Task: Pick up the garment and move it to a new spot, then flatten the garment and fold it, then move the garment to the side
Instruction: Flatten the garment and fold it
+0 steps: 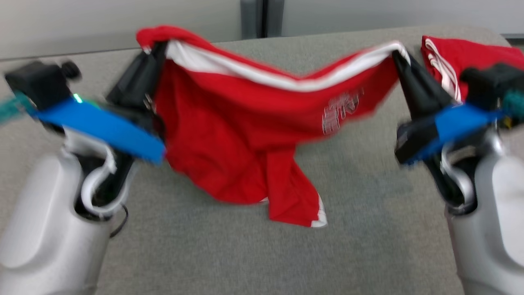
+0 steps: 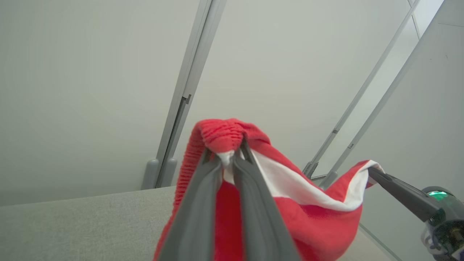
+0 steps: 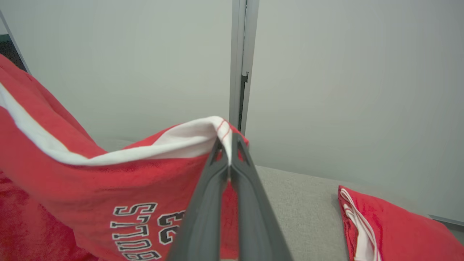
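Two robot arms hold a red garment stretched in the air between them, above a grey fabric-covered tabletop. The garment has a white band along its upper edge and the lettering "BULLS 23".

The main risk looks to be a slipped corner. Each grip takes only a small pinch of the edge, so pulling the arms further apart or swinging quickly could tug the cloth free and drop one side in a heap. The middle sags and one loose flap hangs lowest. If it is lowered as it hangs, that flap could tuck underneath and leave a crease to be smoothed out. A second folded red garment lies at the far right of the tabletop, near the right arm, and could be brushed or dragged.

The left gripper is raised at the left, its fingers slanting up and inward, nearly closed on a bunched red ribbed corner. The right gripper mirrors it at the right, its fingers pressed tight on the white-edged corner. Both pale forearms rise from the lower corners. I cannot tell whether the lowest flap touches the tabletop.
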{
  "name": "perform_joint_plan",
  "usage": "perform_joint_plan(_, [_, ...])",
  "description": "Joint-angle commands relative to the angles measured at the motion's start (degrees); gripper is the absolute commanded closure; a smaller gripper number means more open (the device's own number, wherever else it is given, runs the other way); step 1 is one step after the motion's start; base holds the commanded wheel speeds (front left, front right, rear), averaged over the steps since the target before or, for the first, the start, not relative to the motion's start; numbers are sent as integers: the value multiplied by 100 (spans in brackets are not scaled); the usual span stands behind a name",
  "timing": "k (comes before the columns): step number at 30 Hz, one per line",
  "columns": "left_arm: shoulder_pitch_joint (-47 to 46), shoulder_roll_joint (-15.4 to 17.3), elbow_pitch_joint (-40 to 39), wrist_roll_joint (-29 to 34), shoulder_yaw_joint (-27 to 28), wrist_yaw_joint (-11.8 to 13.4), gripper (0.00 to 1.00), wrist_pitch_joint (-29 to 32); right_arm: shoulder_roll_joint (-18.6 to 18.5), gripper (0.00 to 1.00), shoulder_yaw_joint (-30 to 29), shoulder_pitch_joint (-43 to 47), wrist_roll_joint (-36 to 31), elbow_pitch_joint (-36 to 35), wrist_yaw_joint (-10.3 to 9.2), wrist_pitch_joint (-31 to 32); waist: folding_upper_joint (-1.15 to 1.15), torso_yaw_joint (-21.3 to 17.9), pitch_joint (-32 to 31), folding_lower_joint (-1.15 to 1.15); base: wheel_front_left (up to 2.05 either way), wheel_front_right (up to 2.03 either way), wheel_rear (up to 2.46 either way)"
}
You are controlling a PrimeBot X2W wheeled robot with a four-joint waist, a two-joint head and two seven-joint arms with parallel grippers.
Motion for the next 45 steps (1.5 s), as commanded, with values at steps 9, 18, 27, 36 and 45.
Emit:
perform_joint_plan(9, [-2732, 264, 1297, 431, 447, 151, 100, -66, -472, 100, 546, -3312, -35, 2127, 0, -795, 0, -166, 1119, -2, 0, 0, 0])
perform_joint_plan(18, [-3791, -64, 2133, 542, 572, 43, 100, -1262, -461, 100, 369, -4740, -666, 3331, -4, -2422, 0, -177, 1231, -2, 0, 0, 0])
perform_joint_plan(27, [-2342, -207, 2570, 199, -531, -89, 100, -2067, -592, 100, 1169, -3530, -474, 4288, 0, -2429, 0, -140, 1121, -2, 0, 0, 0])
perform_joint_plan(36, [-623, -61, 3020, 183, -1444, -79, 100, -2316, -1101, 100, 1806, -1852, 274, 4348, 0, -1938, 0, -68, 511, -2, 0, 0, 0])
perform_joint_plan(45, [1048, 72, 2803, 585, -1498, -34, 100, -2320, -1871, 100, 2191, 167, 938, 2652, -1, -810, 0, 74, -366, -2, 0, 0, 0])
